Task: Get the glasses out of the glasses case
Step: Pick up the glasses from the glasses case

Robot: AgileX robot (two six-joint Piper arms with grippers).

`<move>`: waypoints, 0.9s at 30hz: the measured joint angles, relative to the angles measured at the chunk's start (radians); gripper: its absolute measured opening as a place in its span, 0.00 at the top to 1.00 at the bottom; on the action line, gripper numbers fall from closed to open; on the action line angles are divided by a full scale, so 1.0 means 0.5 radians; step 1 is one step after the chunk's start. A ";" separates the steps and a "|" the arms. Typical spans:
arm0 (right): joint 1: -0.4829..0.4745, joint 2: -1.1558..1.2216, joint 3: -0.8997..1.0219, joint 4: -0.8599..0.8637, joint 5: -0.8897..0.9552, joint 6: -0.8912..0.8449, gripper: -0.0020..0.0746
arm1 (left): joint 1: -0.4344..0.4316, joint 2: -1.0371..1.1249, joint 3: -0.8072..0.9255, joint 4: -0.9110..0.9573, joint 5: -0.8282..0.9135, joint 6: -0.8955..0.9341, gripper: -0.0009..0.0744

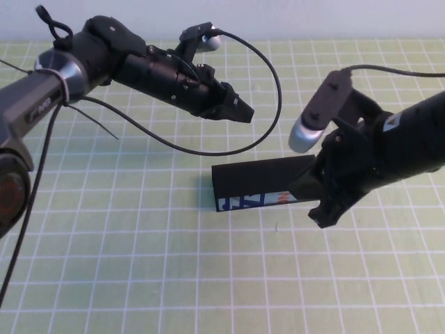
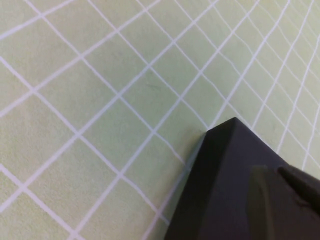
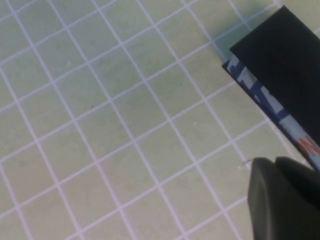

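Note:
The glasses case (image 1: 259, 178) lies shut on the green grid mat, its white printed front facing me. The glasses are hidden. My left gripper (image 1: 243, 111) hovers above and behind the case's left half, its fingers together in a point. In the left wrist view one fingertip (image 2: 300, 182) shows over the case's black top (image 2: 225, 190). My right gripper (image 1: 322, 211) hovers high at the front of the case's right end, fingers together and holding nothing. In the right wrist view its fingers (image 3: 272, 200) sit just beside the case's printed side (image 3: 260, 90).
The green mat with white grid lines (image 1: 139, 264) covers the whole table. A black cable (image 1: 271, 104) loops from the left arm above the mat behind the case. The right arm's bulk (image 1: 396, 146) hangs over the case's right end.

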 joint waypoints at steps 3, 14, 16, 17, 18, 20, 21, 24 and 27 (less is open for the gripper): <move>0.044 0.125 -0.091 -0.085 0.000 -0.140 1.00 | -0.005 0.124 -0.129 0.008 0.055 -0.056 0.99; 0.103 0.400 -0.147 -0.238 -0.130 -0.393 0.81 | -0.027 0.414 -0.323 0.011 0.091 -0.137 0.99; 0.103 0.421 -0.147 -0.259 -0.165 -0.403 0.77 | -0.039 0.435 -0.326 0.011 0.091 -0.137 0.99; 0.103 0.422 -0.147 -0.274 -0.171 -0.419 0.76 | -0.044 0.444 -0.332 0.011 0.091 -0.137 0.99; 0.103 0.426 -0.147 -0.278 -0.181 -0.438 0.75 | -0.053 0.451 -0.331 0.004 0.081 -0.137 0.99; 0.103 0.435 -0.149 -0.283 -0.199 -0.475 0.74 | -0.067 0.460 -0.331 -0.001 0.077 -0.137 0.99; 0.103 0.440 -0.149 -0.286 -0.213 -0.501 0.74 | -0.078 0.468 -0.331 -0.001 0.074 -0.137 0.99; 0.103 0.449 -0.149 -0.288 -0.258 -0.547 0.73 | -0.090 0.490 -0.331 -0.002 0.072 -0.137 0.99; 0.103 0.473 -0.149 -0.291 -0.293 -0.605 0.71 | -0.095 0.509 -0.331 -0.002 0.068 -0.137 0.99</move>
